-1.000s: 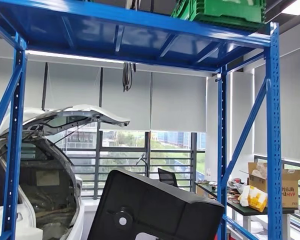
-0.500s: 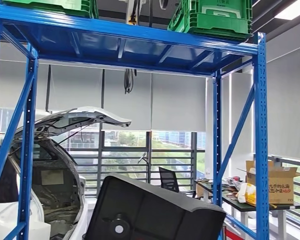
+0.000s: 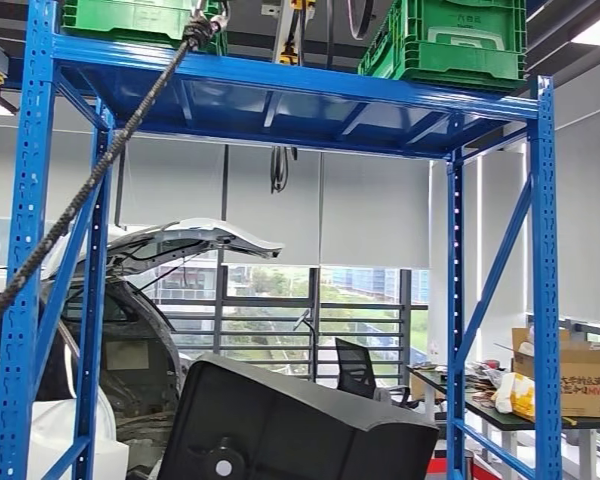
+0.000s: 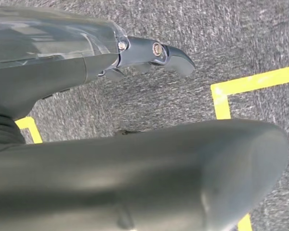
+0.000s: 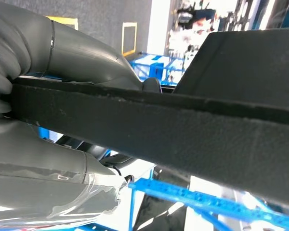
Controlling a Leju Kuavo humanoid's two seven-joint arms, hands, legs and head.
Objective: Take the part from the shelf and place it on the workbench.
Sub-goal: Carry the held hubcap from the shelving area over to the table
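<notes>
The part is a large black panel (image 3: 297, 430) with a round white-centred hole, tilted up at the bottom of the head view in front of the blue shelf. In the right wrist view my right hand (image 5: 33, 178) grips the panel's thick black edge (image 5: 208, 130), with grey fingers above and below it. In the left wrist view my left hand (image 4: 99, 173) hangs over grey carpet, its dark finger (image 4: 154, 50) held apart from the thick thumb, with nothing in it.
A blue shelf frame (image 3: 542, 280) stands ahead with green crates (image 3: 448, 40) on top. A ribbed black cable (image 3: 93, 180) crosses the left side. Behind are a white car with an open boot (image 3: 153, 330), an office chair (image 3: 353, 365) and a cardboard box (image 3: 584, 375). Yellow tape (image 4: 244, 84) marks the floor.
The whole head picture has shifted, so the camera has moved: the shelf top and green crates sit lower, and the ribbed cable has come into sight. The black panel shows lower in the picture.
</notes>
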